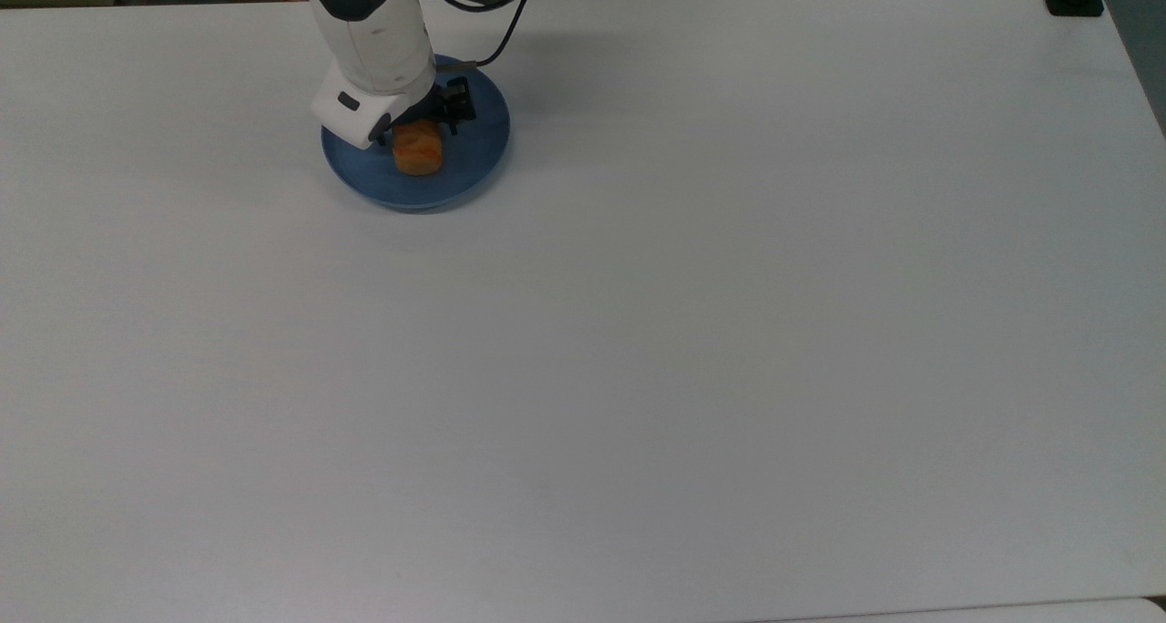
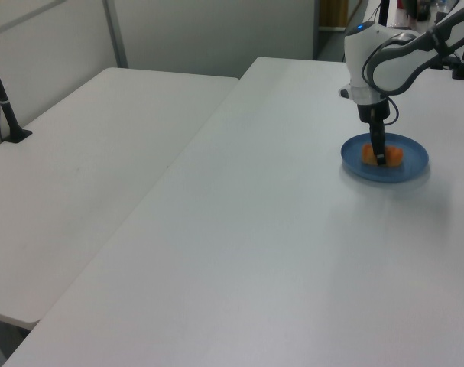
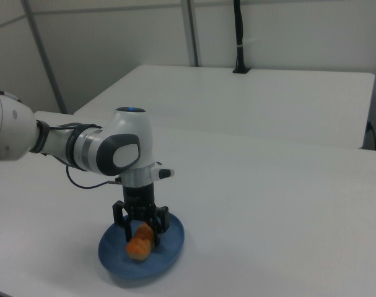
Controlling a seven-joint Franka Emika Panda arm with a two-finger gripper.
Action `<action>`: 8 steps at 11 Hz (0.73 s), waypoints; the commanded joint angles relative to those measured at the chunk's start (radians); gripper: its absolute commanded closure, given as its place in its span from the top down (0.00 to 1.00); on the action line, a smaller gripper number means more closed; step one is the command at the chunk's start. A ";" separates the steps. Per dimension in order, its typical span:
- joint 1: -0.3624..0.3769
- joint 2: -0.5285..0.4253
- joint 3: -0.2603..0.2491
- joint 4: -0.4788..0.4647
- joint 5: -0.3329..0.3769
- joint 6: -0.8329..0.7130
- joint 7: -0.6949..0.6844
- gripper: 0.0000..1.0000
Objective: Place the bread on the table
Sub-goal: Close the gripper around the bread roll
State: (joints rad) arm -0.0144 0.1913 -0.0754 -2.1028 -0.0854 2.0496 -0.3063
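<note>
Near to far, as taken from the right view. A round blue plate [image 3: 169, 250] is seen closest to that camera, resting on the white surface [image 3: 287, 204]. The bread [image 3: 140, 241], a small oblong golden-orange loaf, is found lying on the plate, not on the bare surface. In the top view the loaf [image 1: 418, 150] is placed about at the plate's [image 1: 478, 154] centre, its far end covered by the arm's wrist.

The pincer [image 3: 141, 231] is seen lowered over the loaf, pointing straight down. Its two black fingers [image 3: 157, 228] are spread and set astride the bread, one on each side. Contact between the pads and the crust could not be confirmed; a slight gap seems to be left, though this is judged poorly from here. In the left view the pincer [image 2: 380, 158] is shown reaching down to the level of the bread [image 2: 391, 156], inside the plate's [image 2: 415, 167] rim.

Behind, the white Franka arm [image 3: 95, 148] is seen bending in from the right view's left, with a blue light on its upper joint. Farther back a second white tabletop [image 3: 256, 99] is noted, and a black pole [image 3: 238, 37] stands at its far edge.
</note>
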 commanded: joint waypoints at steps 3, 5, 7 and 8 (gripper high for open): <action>0.013 -0.016 -0.007 -0.025 -0.031 0.009 -0.017 0.42; 0.010 -0.027 -0.007 -0.019 -0.031 -0.017 -0.017 0.34; 0.007 -0.053 -0.007 -0.011 -0.031 -0.046 -0.017 0.33; 0.005 -0.079 -0.007 -0.011 -0.031 -0.054 -0.017 0.33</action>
State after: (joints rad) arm -0.0121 0.1823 -0.0755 -2.1031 -0.1012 2.0411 -0.3078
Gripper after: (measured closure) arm 0.670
